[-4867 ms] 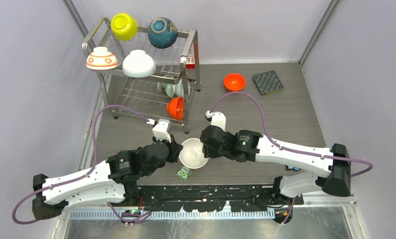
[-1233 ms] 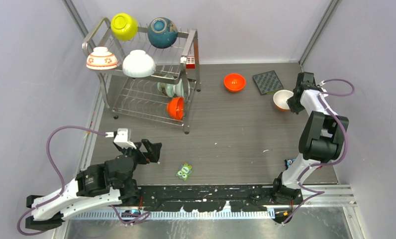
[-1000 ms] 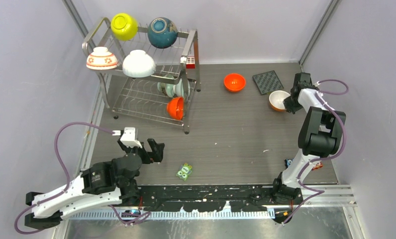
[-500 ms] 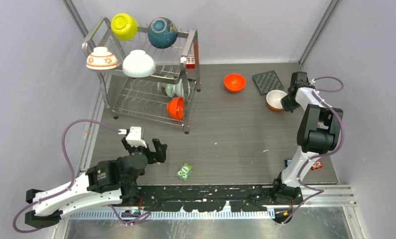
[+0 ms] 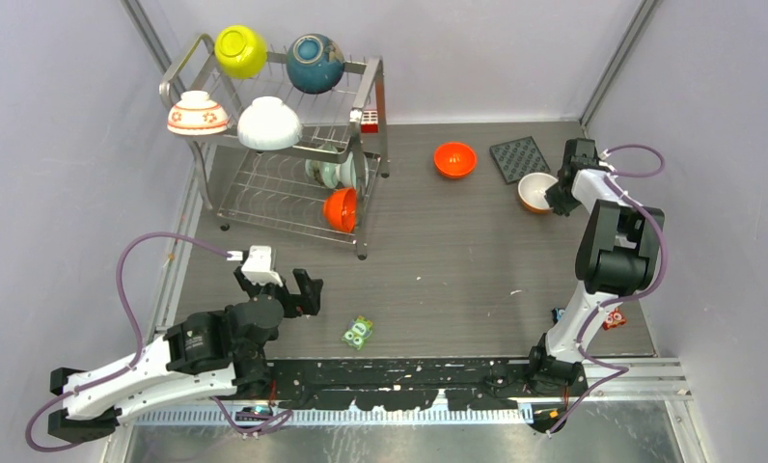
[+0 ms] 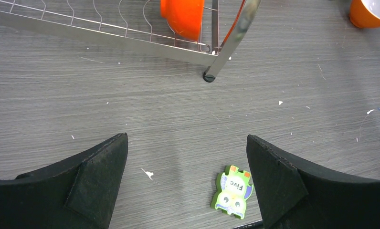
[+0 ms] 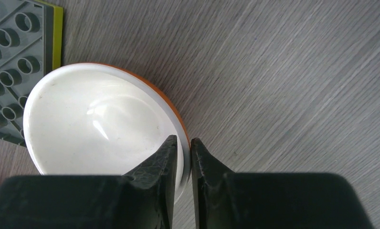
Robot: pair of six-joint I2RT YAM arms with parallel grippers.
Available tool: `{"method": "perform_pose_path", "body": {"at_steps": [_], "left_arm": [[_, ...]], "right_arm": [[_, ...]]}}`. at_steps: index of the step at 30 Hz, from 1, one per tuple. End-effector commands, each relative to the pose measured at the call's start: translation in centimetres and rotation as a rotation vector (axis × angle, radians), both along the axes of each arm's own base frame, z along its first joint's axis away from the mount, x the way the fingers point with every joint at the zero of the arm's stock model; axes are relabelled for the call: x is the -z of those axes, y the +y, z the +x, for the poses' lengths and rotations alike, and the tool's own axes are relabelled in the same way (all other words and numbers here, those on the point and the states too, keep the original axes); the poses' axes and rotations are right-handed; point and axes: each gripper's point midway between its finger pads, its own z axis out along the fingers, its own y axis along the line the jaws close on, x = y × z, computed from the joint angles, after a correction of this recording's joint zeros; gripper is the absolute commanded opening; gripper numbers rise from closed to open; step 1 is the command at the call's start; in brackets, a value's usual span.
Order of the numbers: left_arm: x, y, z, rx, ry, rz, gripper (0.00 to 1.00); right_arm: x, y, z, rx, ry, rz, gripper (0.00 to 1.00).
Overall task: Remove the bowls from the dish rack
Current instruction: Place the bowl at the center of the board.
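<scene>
Right fingers (image 7: 154, 176) astride the rim of the orange, white-lined bowl (image 7: 92, 129) on the worktop (image 5: 438, 260) far right, beside the mat (image 5: 518, 157), grip we cannot tell, left fingers (image 6: 97, 171) wide apart, other bowls (image 5: 269, 123) in the rack (image 5: 372, 106) far left.

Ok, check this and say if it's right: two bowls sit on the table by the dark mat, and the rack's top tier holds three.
Wrong count: the dish rack holds four bowls on its top tier, yellow-green bowl, teal-blue bowl, flowered bowl and plain white bowl, as the top external view shows. The orange bowl and white-lined bowl do sit by the dark mat.
</scene>
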Motion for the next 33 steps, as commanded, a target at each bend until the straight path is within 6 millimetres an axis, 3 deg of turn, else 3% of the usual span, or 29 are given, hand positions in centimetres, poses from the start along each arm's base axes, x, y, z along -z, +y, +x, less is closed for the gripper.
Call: {"method": "perform_pose_path", "body": {"at_steps": [1, 11, 16, 19, 20, 23, 27, 29, 33], "left_arm": [[-0.4, -0.2, 0.1, -0.014, 0.0, -0.035, 0.95], [-0.2, -0.1, 0.0, -0.011, 0.002, -0.041, 0.95], [-0.3, -0.1, -0.1, -0.009, 0.008, -0.047, 0.95], [-0.2, 0.0, -0.2, -0.012, 0.013, -0.056, 0.95], [-0.2, -0.1, -0.3, -0.009, 0.013, -0.063, 0.96], [-0.6, 0.3, -0.2, -0.018, 0.003, -0.076, 0.97], [-1.4, 0.9, -0.1, -0.03, -0.023, -0.076, 0.97], [-2.0, 1.2, 0.0, -0.031, -0.039, -0.072, 0.97], [-2.8, 1.6, 0.2, -0.038, -0.068, -0.05, 0.97]], "right_arm": [[-1.4, -0.6, 1.8, -0.006, -0.061, -0.03, 0.24], [-2.0, -0.7, 1.6, -0.006, -0.061, -0.041, 0.43], [-2.8, -1.1, 1.0, 0.005, -0.051, -0.069, 0.69], [-4.3, -1.9, 0.0, 0.03, -0.045, -0.115, 0.92], [-5.0, -2.1, -0.3, 0.038, -0.047, -0.133, 0.96], [-8.7, -2.7, -1.0, 0.07, -0.106, -0.179, 0.99], [-16.1, -1.7, -1.1, 0.074, -0.285, -0.253, 0.99], [-20.0, 0.5, -0.8, 0.014, -0.386, -0.31, 0.99], [-26.1, 7.6, -1.5, -0.173, -0.573, -0.372, 0.99]]}}
